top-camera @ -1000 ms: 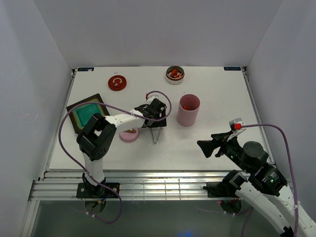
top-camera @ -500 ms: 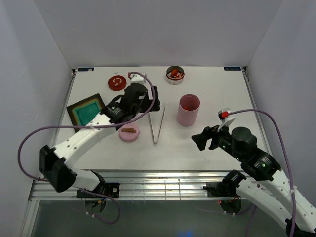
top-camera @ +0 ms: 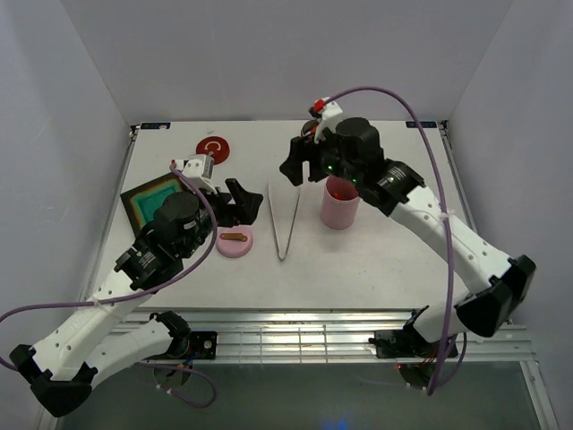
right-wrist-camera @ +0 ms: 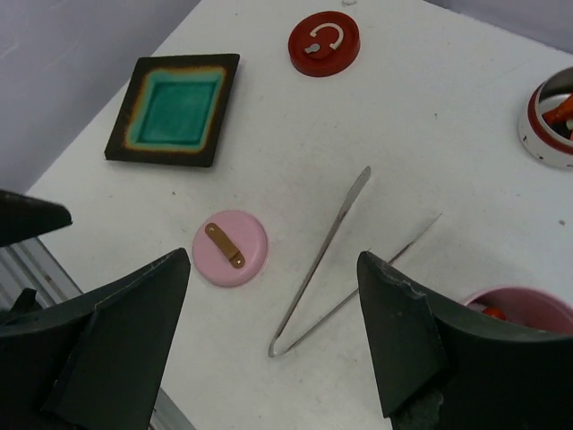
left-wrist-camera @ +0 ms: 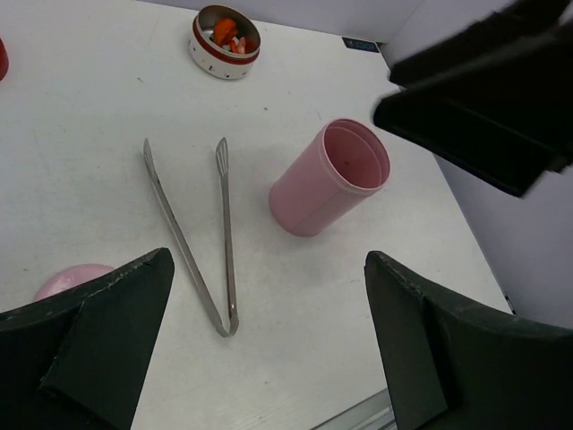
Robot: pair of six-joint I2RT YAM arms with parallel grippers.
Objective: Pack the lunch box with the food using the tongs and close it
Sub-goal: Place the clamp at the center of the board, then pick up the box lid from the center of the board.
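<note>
The tongs [top-camera: 283, 226] lie flat on the white table as a silvery V, joint toward me, untouched by either gripper. In the wrist views the tongs [left-wrist-camera: 192, 242] [right-wrist-camera: 336, 269] rest between the open jaws. The lunch box [top-camera: 341, 204], a pink upright cylinder, stands right of them with red food [right-wrist-camera: 492, 313] inside. More orange and red food [left-wrist-camera: 227, 30] fills a round white tin [left-wrist-camera: 224, 43] at the back. My left gripper [top-camera: 242, 199] hovers open, left of the tongs. My right gripper [top-camera: 300, 168] hangs open over the tongs' tips.
A pink lid [top-camera: 235, 242] with a brown strap lies left of the tongs' joint. A red lid [top-camera: 212, 150] sits at the back left. A black square tray with teal inside [top-camera: 154, 202] rests near the left edge, partly behind my left arm.
My left gripper left the tongs lying on the table and rose well above them, shifting slightly left. My right arm swung from the near right to the back, above the lunch box.
</note>
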